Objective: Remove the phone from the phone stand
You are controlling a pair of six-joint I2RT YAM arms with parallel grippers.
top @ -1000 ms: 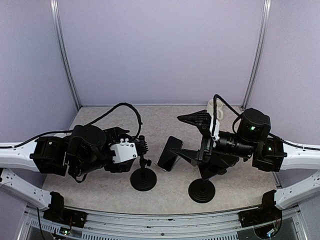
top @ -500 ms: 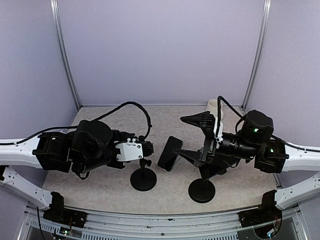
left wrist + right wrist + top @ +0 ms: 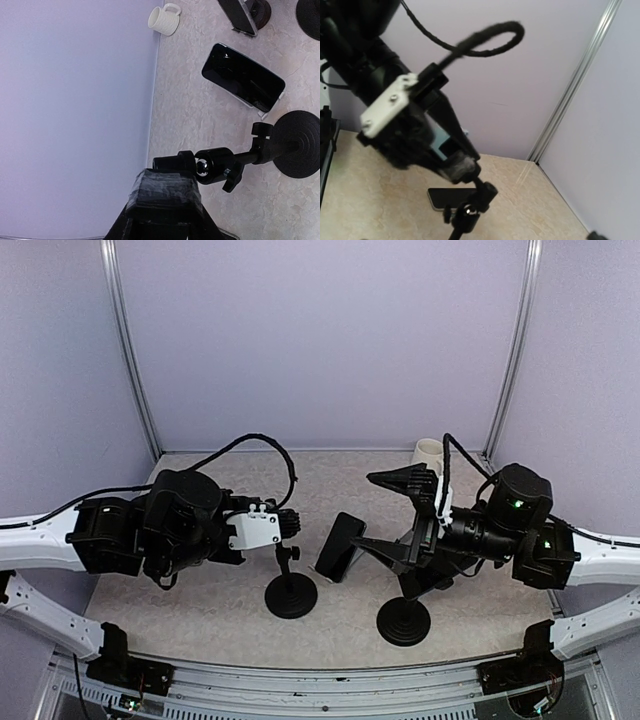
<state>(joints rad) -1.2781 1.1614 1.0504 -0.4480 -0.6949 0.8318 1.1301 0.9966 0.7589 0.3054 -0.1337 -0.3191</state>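
The phone (image 3: 340, 545) appears still on the phone stand (image 3: 291, 592), resting tilted. The left gripper (image 3: 288, 527) clamps a black stand's head; the right gripper (image 3: 392, 515) gapes empty.

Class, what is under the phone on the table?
A pale strip peeks out along one edge of the phone, just above the table. It is part of the phone stand; the phone covers the rest.
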